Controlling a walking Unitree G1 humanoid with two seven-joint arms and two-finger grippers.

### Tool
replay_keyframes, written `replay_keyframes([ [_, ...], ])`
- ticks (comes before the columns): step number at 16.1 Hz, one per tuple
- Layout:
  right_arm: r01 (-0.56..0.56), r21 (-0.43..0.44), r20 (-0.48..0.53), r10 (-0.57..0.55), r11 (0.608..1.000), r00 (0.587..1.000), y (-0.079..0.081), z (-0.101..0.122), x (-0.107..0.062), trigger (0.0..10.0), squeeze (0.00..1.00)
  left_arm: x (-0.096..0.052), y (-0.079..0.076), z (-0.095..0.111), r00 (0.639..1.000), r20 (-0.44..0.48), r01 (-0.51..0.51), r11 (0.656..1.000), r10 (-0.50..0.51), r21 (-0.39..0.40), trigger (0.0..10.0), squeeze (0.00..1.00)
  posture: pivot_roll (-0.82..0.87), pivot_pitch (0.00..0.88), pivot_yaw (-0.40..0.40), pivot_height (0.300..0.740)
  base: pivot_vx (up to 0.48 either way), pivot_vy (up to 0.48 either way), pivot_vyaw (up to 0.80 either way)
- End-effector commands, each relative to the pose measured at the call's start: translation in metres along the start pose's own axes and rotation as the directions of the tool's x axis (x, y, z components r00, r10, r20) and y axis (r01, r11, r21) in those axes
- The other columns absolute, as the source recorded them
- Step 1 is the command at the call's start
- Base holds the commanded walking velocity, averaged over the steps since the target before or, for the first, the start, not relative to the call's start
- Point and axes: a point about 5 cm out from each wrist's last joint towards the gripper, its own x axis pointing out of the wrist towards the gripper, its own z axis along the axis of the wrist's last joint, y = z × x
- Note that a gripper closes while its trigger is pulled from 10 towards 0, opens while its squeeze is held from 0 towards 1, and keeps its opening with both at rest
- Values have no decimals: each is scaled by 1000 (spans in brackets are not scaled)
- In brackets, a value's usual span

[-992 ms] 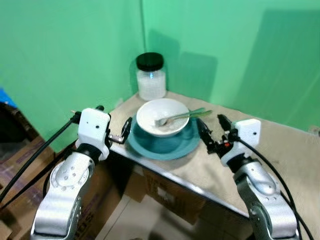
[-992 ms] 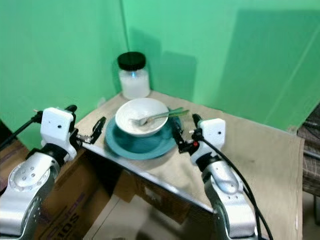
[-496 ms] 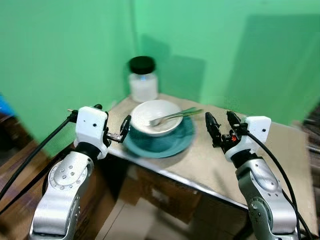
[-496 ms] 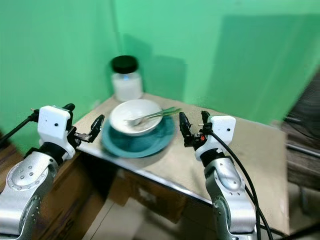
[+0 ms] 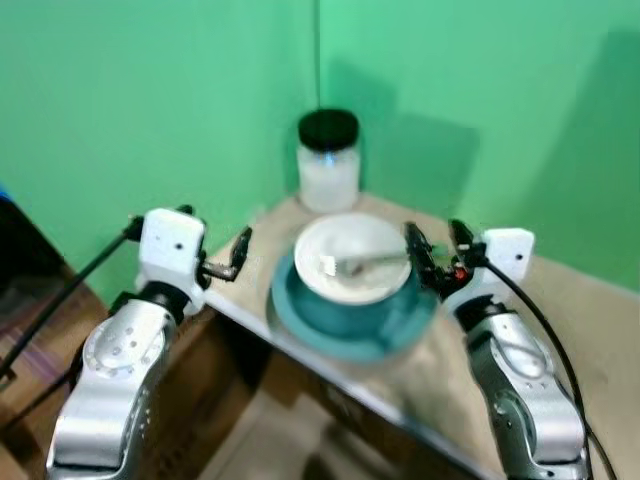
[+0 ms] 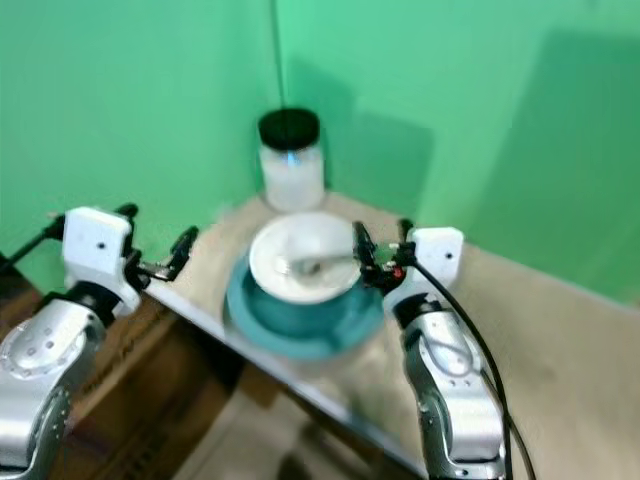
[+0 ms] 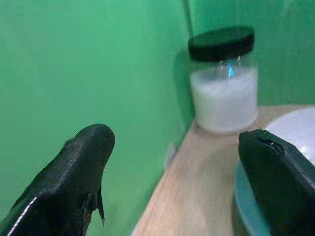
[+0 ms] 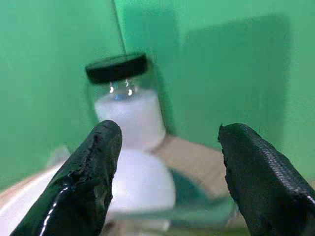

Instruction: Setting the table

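A white bowl with a fork lying in it sits on a teal plate at the corner of a beige table. My right gripper is open at the bowl's right side, over the plate's rim and the fork's handle end. My left gripper is open, a little left of the plate, above the table's left edge. In the left wrist view the open gripper frames a jar and bare table. Between the right wrist view's fingers sits the bowl.
A glass jar of white powder with a black lid stands behind the bowl in the table's far corner. Green walls close in behind and to the left. Cardboard boxes sit on the floor under the table edge.
The whole picture has shifted and blurred, so the camera moved. My right gripper has come in from right of the plate to beside the bowl. The left gripper stands slightly farther from the plate.
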Motion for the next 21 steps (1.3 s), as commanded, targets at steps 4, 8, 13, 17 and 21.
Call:
replay_keyframes([
  [4,25,-49,139,-18,998,990,-26,36,2,10000,0,-1,-16,5,995,28,90,996,-91,10,10000,43,67,12,63,740,0,0,0],
  [8,-77,-120,137,93,990,986,-43,57,14,10000,0,-4,-22,6,983,25,183,983,-184,18,10000,47,59,4,56,740,0,0,0],
  [13,-342,-339,-51,346,877,937,-36,80,53,10000,863,-8,-12,-3,943,-56,333,938,-329,97,10000,43,40,8,37,740,0,0,0],
  [17,-691,-363,-373,582,625,723,-19,72,58,10000,1000,-21,0,0,873,-105,486,868,-476,102,10000,39,35,13,17,740,0,0,0],
  [21,-823,-247,-586,598,511,547,-22,50,44,10000,0,-27,-10,0,807,-131,589,803,-576,96,10000,35,33,15,16,740,0,0,0],
])
